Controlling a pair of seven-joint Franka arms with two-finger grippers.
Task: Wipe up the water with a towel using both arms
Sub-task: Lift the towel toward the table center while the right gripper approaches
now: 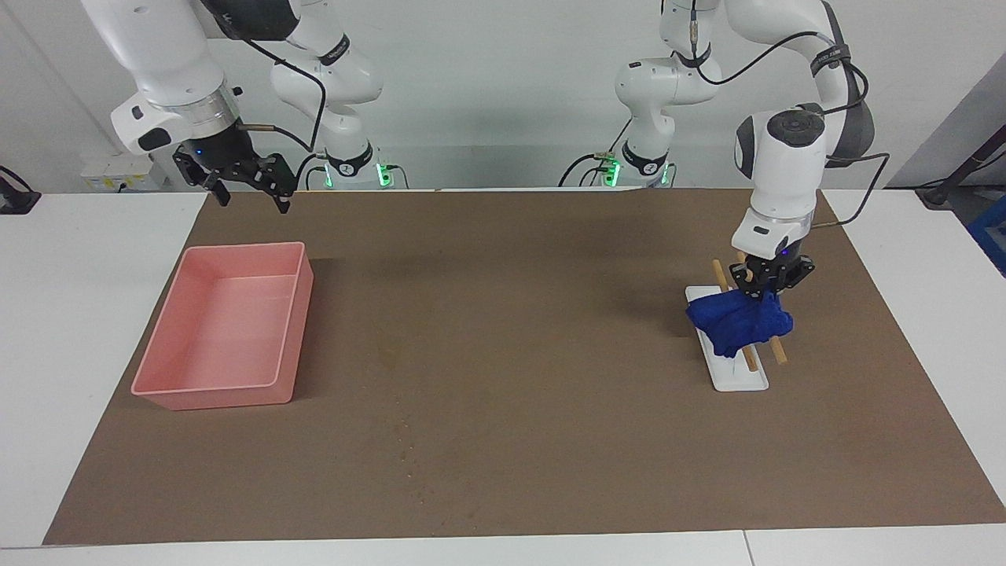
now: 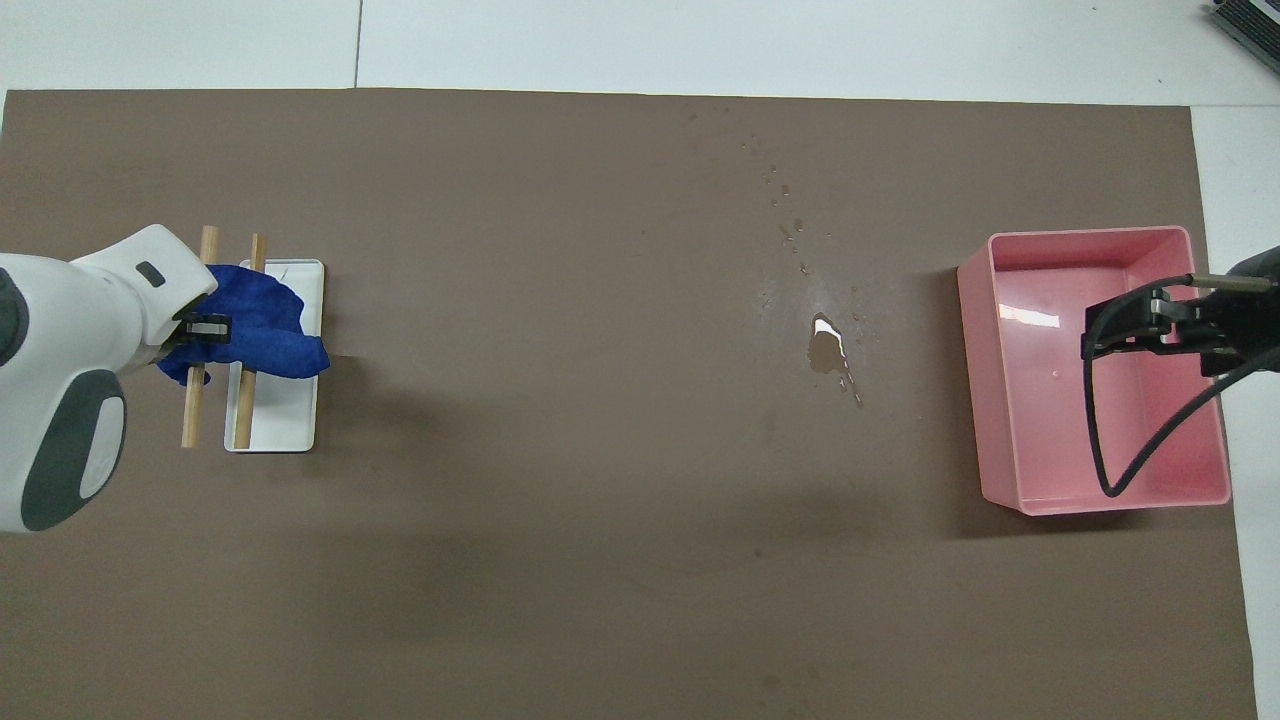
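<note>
While the left gripper (image 1: 761, 293) pinches the top of the blue towel (image 1: 739, 328), its fingers closed on the cloth, the wad hangs directly beneath it, and whether its lower folds touch the two wooden dowels (image 1: 749, 360) and the white tray (image 1: 739, 376) below cannot be told. That makes the pickup look done or nearly so; the wiping itself has not begun.

Well away from this gripper, toward the right arm's end of the brown mat (image 2: 560, 560), the water (image 2: 826, 350) lies untouched: a small glinting puddle with a trail of droplets running off it, clear in the overhead view and barely visible in the facing one. Nothing has been carried to it yet.

Above the pink tub (image 1: 224, 330), the right gripper (image 1: 247, 196) waits in the air with its fingers spread and nothing between them.

As I judge it, what is left is most of the job: lifting the towel clear of the rack, bringing it across to the puddle, and rubbing the mat dry, with the right arm still to take its part.
</note>
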